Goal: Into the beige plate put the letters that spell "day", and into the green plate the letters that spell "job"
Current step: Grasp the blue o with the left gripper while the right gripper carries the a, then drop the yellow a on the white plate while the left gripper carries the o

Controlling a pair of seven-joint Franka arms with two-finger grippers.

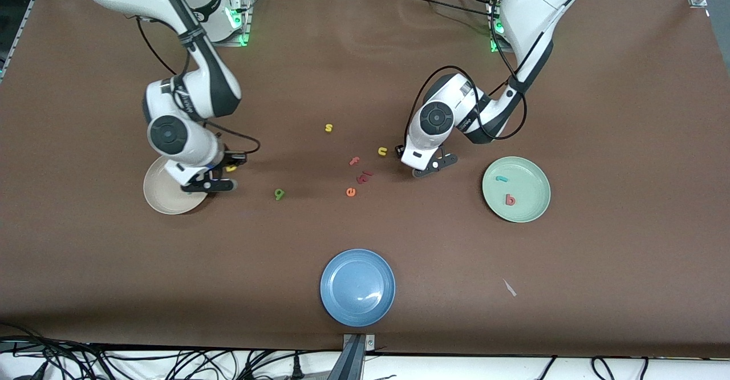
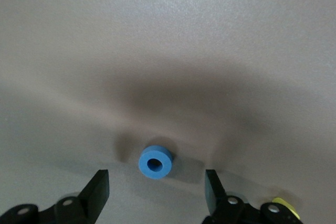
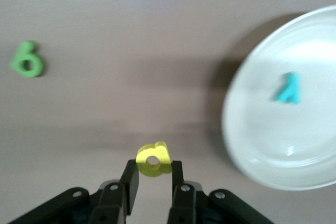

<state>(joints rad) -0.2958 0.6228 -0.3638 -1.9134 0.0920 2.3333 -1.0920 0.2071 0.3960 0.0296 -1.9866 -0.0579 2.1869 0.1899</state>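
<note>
A small yellow looped letter [image 3: 153, 160] is sitting clamped between the right gripper [image 3: 153, 178] fingers, over the table beside the beige plate [image 3: 252, 150], where a teal "y" [image 3: 288, 88] is lying. The left gripper [image 2: 156, 188] is hanging spread around a blue ring "o" [image 2: 155, 162] lying on the table.

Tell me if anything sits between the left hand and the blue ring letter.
Nothing visible does. The left hand hangs low over the table with its jaws open, and the blue ring letter lies flat on bare tabletop just ahead of the gap between its fingers.
</note>
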